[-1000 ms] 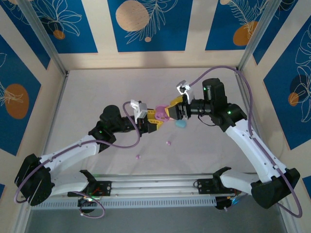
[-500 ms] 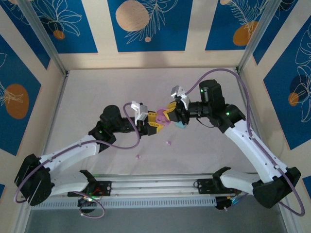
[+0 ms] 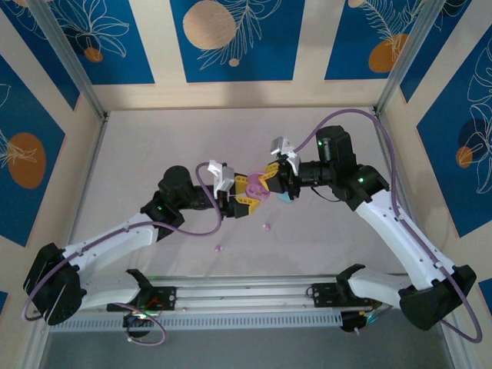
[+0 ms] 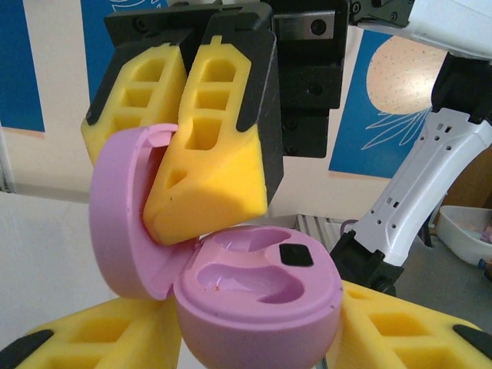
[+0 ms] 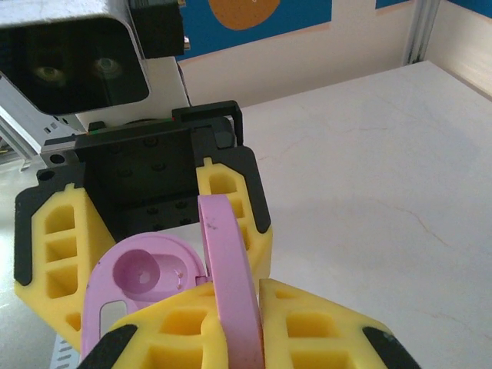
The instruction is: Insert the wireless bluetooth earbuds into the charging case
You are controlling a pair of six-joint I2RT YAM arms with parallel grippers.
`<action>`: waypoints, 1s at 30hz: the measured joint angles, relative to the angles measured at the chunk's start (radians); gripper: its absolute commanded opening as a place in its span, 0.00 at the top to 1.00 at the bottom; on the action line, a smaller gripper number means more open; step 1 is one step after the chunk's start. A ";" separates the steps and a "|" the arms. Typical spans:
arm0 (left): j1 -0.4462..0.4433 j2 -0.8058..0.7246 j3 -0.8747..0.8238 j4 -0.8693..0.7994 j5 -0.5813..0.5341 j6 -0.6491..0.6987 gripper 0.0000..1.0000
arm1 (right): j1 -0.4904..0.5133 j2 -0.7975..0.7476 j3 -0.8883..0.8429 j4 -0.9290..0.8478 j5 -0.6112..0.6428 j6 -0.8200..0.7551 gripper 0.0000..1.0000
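At frame centre, left gripper (image 3: 247, 194) jaws surround a pink oval plastic charging case (image 4: 257, 300); right gripper (image 3: 266, 181) jaws pinch its lid open. Sockets empty; tiny pastel earbuds (image 3: 267, 226) lie on the worktop (image 3: 154, 146).

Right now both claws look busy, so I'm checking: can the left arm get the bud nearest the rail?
Probably not yet: the left claw is still around the pink case, though nothing blocks that bud.
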 measured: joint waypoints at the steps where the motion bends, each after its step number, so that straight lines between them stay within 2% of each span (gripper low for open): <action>1: 0.000 0.002 0.000 0.000 0.001 -0.002 0.48 | 0.000 -0.004 0.000 0.002 0.000 0.000 0.96; 10: 0.000 0.027 0.003 0.023 -0.004 -0.039 0.38 | 0.017 -0.046 -0.004 0.026 0.020 -0.004 0.95; 15: 0.000 0.033 0.009 0.045 -0.002 -0.055 0.32 | 0.029 -0.047 -0.016 0.044 0.079 -0.011 0.95; 20: 0.000 0.034 0.014 0.054 -0.002 -0.071 0.31 | 0.038 -0.053 -0.036 0.059 0.138 -0.021 0.95; 24: 0.000 0.040 0.021 0.060 -0.002 -0.071 0.34 | 0.044 -0.064 -0.048 0.074 0.166 -0.026 0.95; 30: -0.002 0.050 0.032 0.060 0.000 -0.075 0.53 | 0.044 -0.073 -0.055 0.081 0.171 -0.026 0.94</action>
